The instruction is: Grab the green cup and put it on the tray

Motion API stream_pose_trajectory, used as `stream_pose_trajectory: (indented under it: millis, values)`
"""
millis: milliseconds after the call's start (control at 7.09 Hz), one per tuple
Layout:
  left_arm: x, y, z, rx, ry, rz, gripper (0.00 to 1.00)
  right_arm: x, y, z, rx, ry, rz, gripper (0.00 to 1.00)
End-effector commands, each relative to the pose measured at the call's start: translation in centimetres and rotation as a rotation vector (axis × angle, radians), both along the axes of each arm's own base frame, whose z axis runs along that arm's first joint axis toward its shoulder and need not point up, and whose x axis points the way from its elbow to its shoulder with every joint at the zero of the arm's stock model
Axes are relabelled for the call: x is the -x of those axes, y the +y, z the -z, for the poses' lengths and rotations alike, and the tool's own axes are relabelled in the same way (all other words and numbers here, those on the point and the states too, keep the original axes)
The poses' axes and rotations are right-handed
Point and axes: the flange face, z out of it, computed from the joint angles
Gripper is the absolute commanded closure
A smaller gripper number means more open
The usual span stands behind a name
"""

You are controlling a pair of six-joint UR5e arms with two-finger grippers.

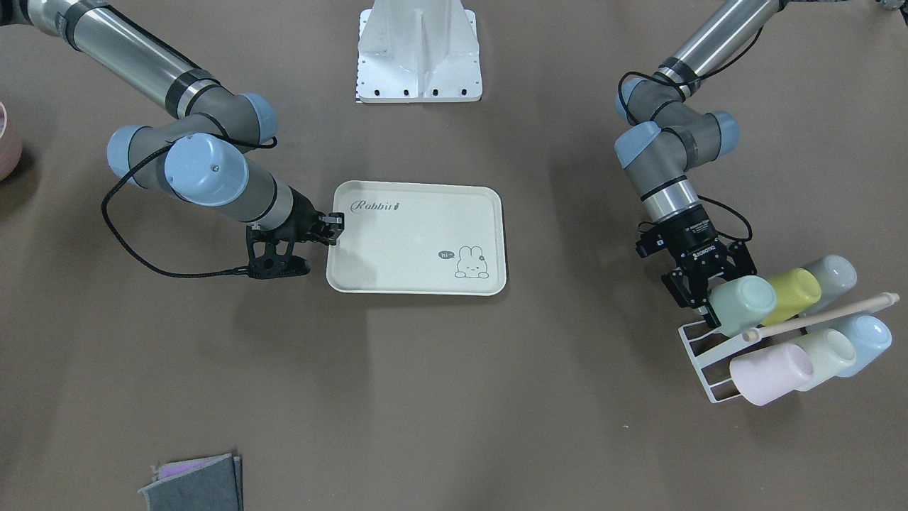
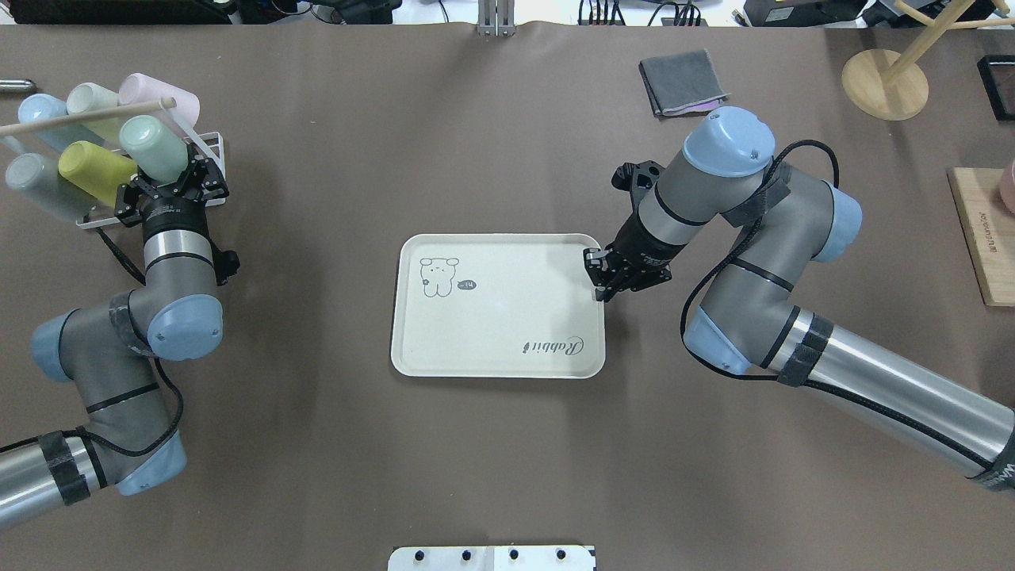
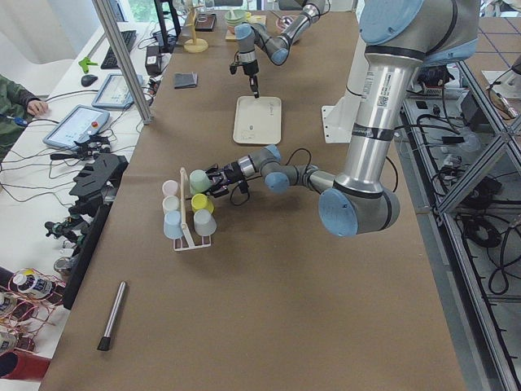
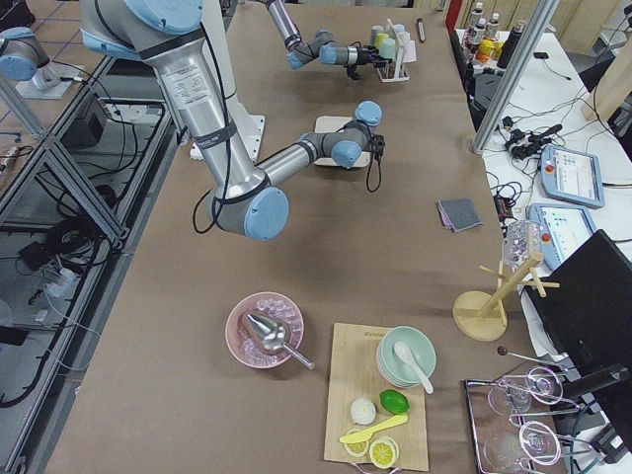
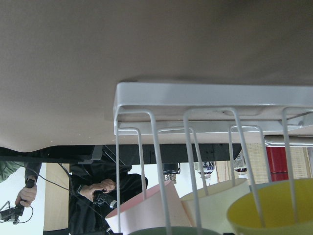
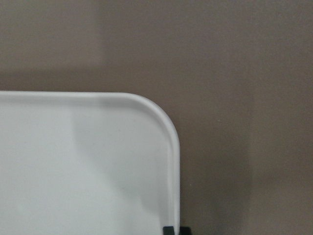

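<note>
Upper left of the overhead view: your green cup (image 2: 153, 148) sat tilted on the wire rack (image 2: 212, 149), not yet lifted, w/ the yellow-green cup (image 2: 95, 166) touching it on the left. Its long axis ran up the frame & slightly left, straight on from the left claw (image 2: 169, 178), rim end toward the claw and closed base away. Left claw was closed on the cup, fingers either side of the rim end. So you'd prob. need to draw the cup along that axis off the rack, minding the wooden rod (image 2: 87, 115) passing by its base end. Tray (image 2: 412, 349) lay mid-frame, down & right of the cup, well apart. Left arm was far nearer the cup. Right claw (image 2: 600, 279) was narrow, tips apparently pinching the tray's right rim.
</note>
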Motion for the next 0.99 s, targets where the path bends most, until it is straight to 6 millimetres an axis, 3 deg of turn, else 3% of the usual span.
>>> stream_pose_trajectory:
  millis: [0,141,282,423,564,846]
  values:
    - [0.6,0.1,0.3,-0.028,-0.005,0.001,0.32,0.0,0.1,-0.2,0.003,-0.001,-0.007,1.0]
    - [0.9,-0.1,0.2,-0.028,-0.004,0.008,0.32,0.0,0.1,-0.2,0.005,-0.001,-0.007,1.0]
    - [1.0,-0.1,0.1,-0.028,-0.005,0.008,0.32,0.2,0.3,-0.3,0.004,0.0,-0.004,0.85]
    - [1.5,-0.1,-0.1,-0.026,-0.008,0.012,0.32,0.1,0.3,-0.2,0.003,-0.002,-0.003,0.61]
    - [2.0,0.1,-0.4,-0.025,-0.009,0.014,0.32,0.1,0.3,-0.1,0.002,-0.003,-0.003,0.46]
    - [3.0,0.2,0.0,-0.034,-0.01,0.013,0.32,0.1,0.4,0.4,-0.001,-0.011,-0.003,0.33]
